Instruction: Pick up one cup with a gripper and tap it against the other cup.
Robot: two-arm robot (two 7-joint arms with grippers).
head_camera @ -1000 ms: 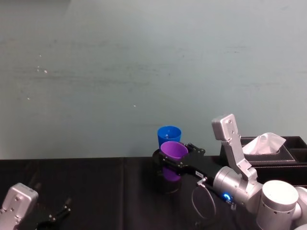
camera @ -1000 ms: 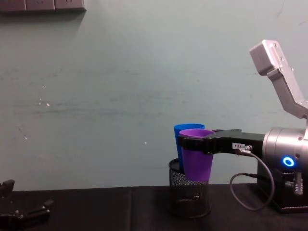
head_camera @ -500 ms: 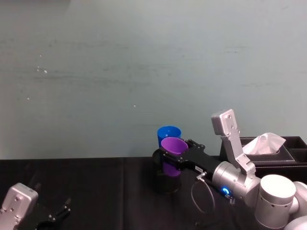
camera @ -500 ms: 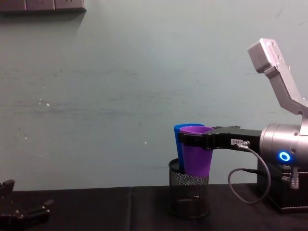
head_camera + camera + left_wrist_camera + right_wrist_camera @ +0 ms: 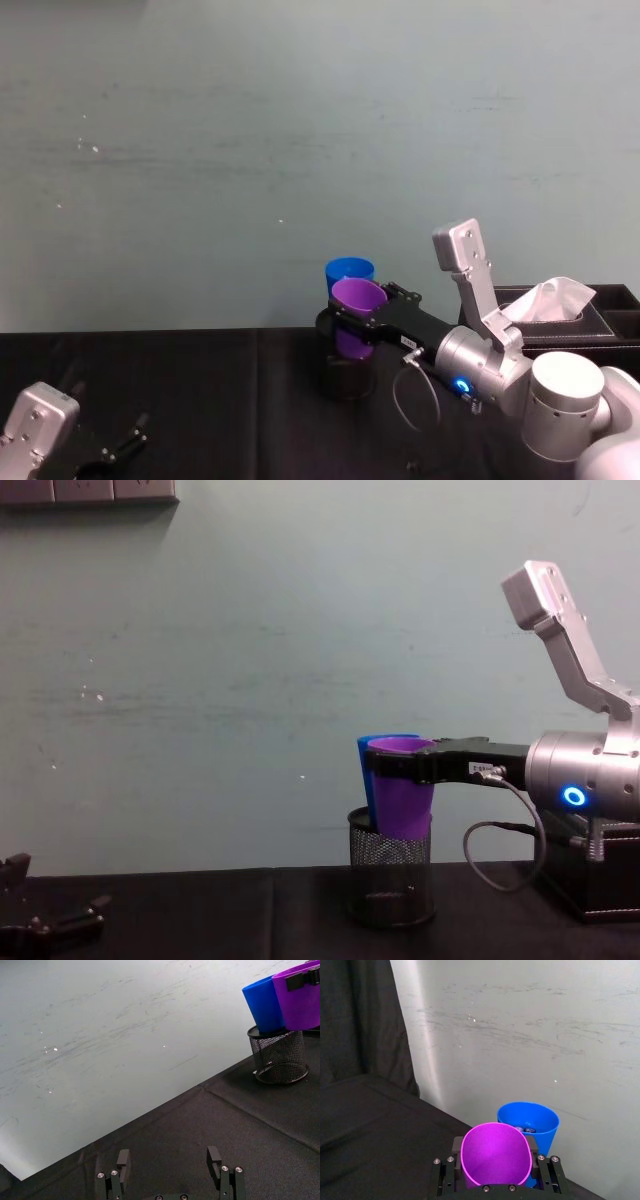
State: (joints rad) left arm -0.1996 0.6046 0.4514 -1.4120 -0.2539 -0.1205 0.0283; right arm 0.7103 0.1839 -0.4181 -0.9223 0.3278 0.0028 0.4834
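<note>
Head view: the right gripper [image 5: 352, 312], a black two-fingered claw on a silver arm with a blue-lit ring, reaches in from the right, its fingers clamped on the purple plastic tumbler [image 5: 358, 298] just under the rim. Just behind stands the bright blue plastic tumbler [image 5: 349, 271], seated in a black wire-mesh pen holder [image 5: 345, 378] on the black table [image 5: 220, 400]. A black tissue box [image 5: 565, 318] sits to the right. The left gripper [image 5: 112, 452] lies low at the near left corner

Left wrist view: the left gripper [image 5: 168, 1156] is spread wide, holding nothing, over the table

Right wrist view: black fingers [image 5: 455, 1146] flank the purple plastic tumbler [image 5: 495, 1156], with the blue rim just beyond; I cannot tell whether the two tumblers touch

Chest view: the purple plastic tumbler [image 5: 403, 805] hangs upright, its base at the holder's mouth, covering most of the blue one
</note>
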